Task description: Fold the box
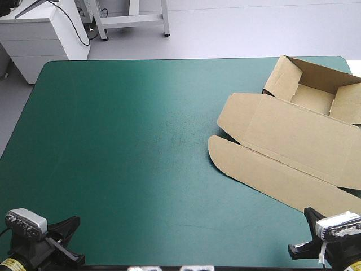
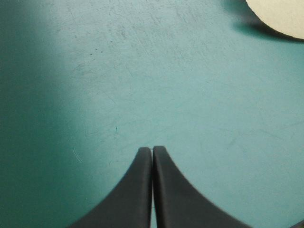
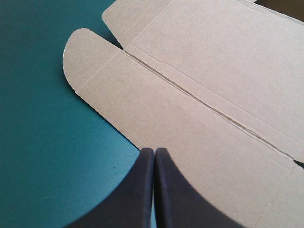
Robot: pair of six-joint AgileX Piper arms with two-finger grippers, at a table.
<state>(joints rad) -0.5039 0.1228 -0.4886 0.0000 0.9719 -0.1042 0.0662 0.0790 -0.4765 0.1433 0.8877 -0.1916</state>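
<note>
The brown box lies on the right half of the teal-green table, an open tray with raised walls at the far right corner and its lid spread flat toward the front. My right gripper is shut, its tip just at the near edge of the flat lid, holding nothing. My left gripper is shut too, over bare cover near the front left corner, far from the box; only a rounded lid flap shows ahead of it. In the high view both grippers sit at the front edge.
White cabinets and a metal frame stand on the floor beyond the table's far edge. The left and middle of the teal-green cover show only faint scuffs.
</note>
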